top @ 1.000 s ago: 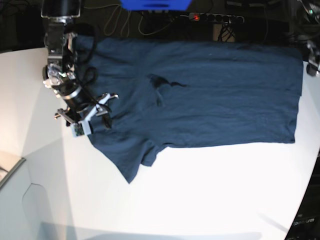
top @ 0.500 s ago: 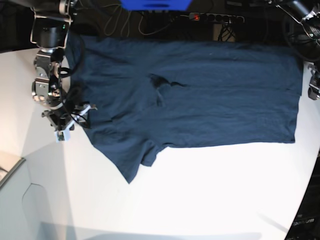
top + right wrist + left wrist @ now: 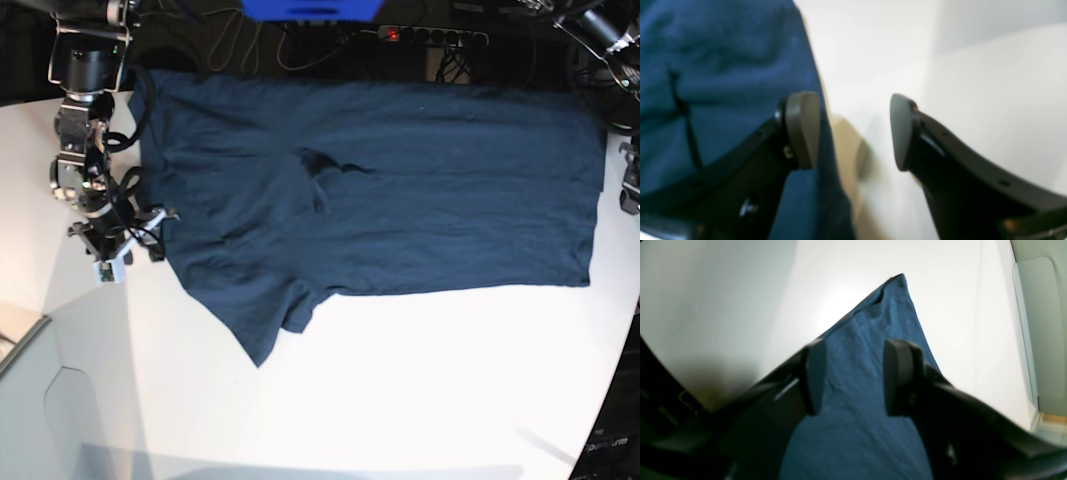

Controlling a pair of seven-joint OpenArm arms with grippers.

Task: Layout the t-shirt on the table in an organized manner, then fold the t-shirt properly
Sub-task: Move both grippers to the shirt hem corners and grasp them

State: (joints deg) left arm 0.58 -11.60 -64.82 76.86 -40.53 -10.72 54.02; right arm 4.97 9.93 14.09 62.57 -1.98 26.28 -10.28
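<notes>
White and smooth, the table (image 3: 420, 380) fills the base view, with cables and a power strip (image 3: 432, 36) behind its far edge; one t-shirt (image 3: 400, 190), dark navy, lies spread flat across the far half, a sleeve pointing toward the near side, small wrinkles near the neck; two arms are seen, the right gripper (image 3: 118, 250) at the shirt's edge on this view's left, the left gripper (image 3: 630, 185) at the edge on this view's right.

Left wrist view: the left gripper (image 3: 853, 380) hangs over a pointed corner of the t-shirt (image 3: 867, 350); its two fingers (image 3: 898, 380) stand apart, nothing pinched between them.

Right wrist view: the right gripper (image 3: 853, 131) has fingers (image 3: 801, 130) widely spread; one is over the t-shirt (image 3: 723, 66) edge, the other over bare table (image 3: 990, 83); it holds nothing.
</notes>
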